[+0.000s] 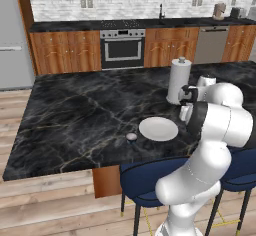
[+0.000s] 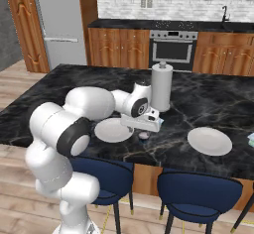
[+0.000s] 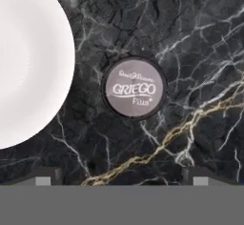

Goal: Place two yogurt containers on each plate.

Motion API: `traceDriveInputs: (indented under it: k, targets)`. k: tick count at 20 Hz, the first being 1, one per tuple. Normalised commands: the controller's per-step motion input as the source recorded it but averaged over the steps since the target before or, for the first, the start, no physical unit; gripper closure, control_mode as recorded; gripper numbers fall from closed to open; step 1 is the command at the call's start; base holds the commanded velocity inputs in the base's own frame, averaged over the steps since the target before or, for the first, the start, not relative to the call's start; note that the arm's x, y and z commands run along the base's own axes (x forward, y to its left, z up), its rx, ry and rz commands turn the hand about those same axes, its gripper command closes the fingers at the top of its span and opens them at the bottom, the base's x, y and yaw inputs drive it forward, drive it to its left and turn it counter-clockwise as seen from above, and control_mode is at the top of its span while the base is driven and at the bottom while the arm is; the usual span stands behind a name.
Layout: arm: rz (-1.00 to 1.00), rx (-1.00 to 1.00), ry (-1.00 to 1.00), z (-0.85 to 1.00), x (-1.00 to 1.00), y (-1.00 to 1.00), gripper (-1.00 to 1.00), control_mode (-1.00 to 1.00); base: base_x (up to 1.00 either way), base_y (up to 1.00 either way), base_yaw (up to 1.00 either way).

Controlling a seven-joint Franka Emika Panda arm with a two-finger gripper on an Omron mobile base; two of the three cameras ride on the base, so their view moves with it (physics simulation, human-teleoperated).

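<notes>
Black marble worktop [image 1: 75, 115] carries 2 white plates. Gripper [image 2: 142, 127] hangs directly above a dark yogurt container [image 3: 135, 88], jaws spread wide, holding nothing and touching nothing. Container stands upright on the stone just beside the nearer plate [image 3: 28, 62], not on it. Second plate [image 2: 209, 141] lies well apart.

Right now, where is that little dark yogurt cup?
The dark yogurt cup stands on the marble counter, just beside a white plate without touching it, under the open gripper.
</notes>
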Motion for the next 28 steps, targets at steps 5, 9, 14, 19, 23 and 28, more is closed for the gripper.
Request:
traceDriveInputs:
  k: [5,9,14,19,23,28]
  targets:
    - [0.0,0.0,-0.02,-0.26,0.34,0.0,-1.0,-1.0,0.0,0.0,0.0]
    - [0.0,0.0,-0.01,-0.22,0.18,-0.24,-1.0,-1.0,0.0,0.0,0.0]
    - [0.0,0.0,0.0,-0.23,0.27,-0.02,-1.0,-1.0,0.0,0.0,0.0]
    - [0.0,0.0,0.0,-0.23,0.13,0.0,-1.0,-1.0,0.0,0.0,0.0]
    - [0.0,0.0,0.0,-0.25,0.01,0.0,-1.0,-1.0,0.0,0.0,0.0]
    - [0.0,0.0,0.0,-0.22,0.02,0.0,-1.0,-1.0,0.0,0.0,0.0]
